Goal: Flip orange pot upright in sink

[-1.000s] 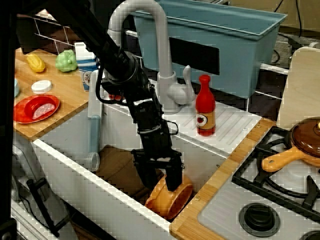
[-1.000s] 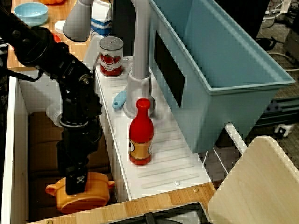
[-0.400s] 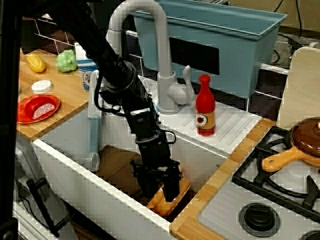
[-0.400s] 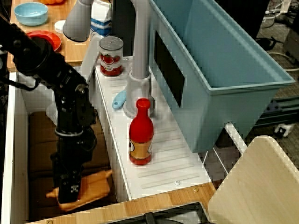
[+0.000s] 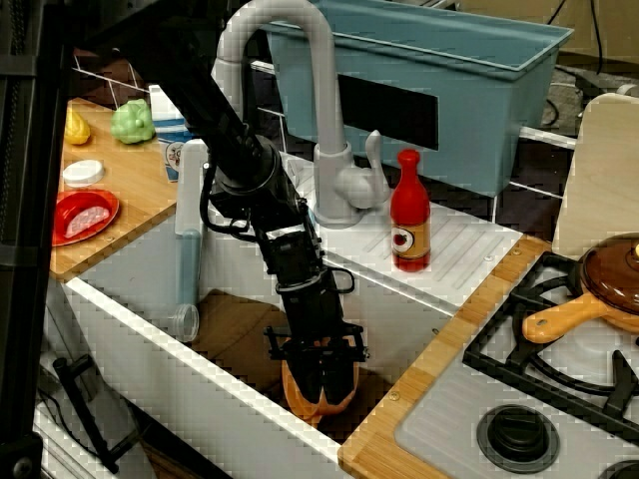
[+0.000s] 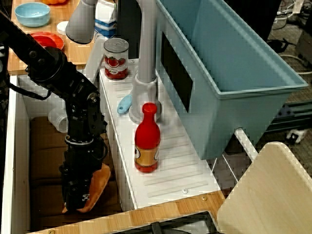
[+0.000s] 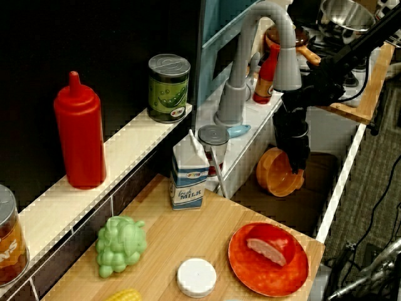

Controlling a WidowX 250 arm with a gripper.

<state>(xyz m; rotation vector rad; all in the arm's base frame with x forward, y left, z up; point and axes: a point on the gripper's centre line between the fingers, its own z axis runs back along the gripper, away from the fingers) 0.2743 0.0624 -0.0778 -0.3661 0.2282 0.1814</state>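
Note:
The orange pot [image 5: 318, 395] is in the sink [image 5: 140, 321], near its right end, tipped on its edge. In the counter-side view the orange pot [image 7: 276, 172] shows its open hollow facing the counter. From above, only a slanted orange wall of the pot [image 6: 98, 184] shows beside the fingers. My gripper [image 5: 321, 384] points down at a slant into the basin and is shut on the pot's wall; it also appears from above [image 6: 78, 199] and from the counter side [image 7: 294, 164]. The fingers hide the middle of the pot in the front view.
The grey faucet [image 5: 292, 40] arches over the basin behind my arm. A clear cup [image 5: 183, 321] lies at the sink's left wall. A red bottle [image 5: 409, 215] stands on the drainboard, the blue-grey tub [image 5: 429, 70] behind it, a lidded pan [image 5: 611, 281] on the stove.
The pot has turned from lying tilted and low to standing on its edge. My gripper has rotated with it and shifted slightly left, staying shut on it.

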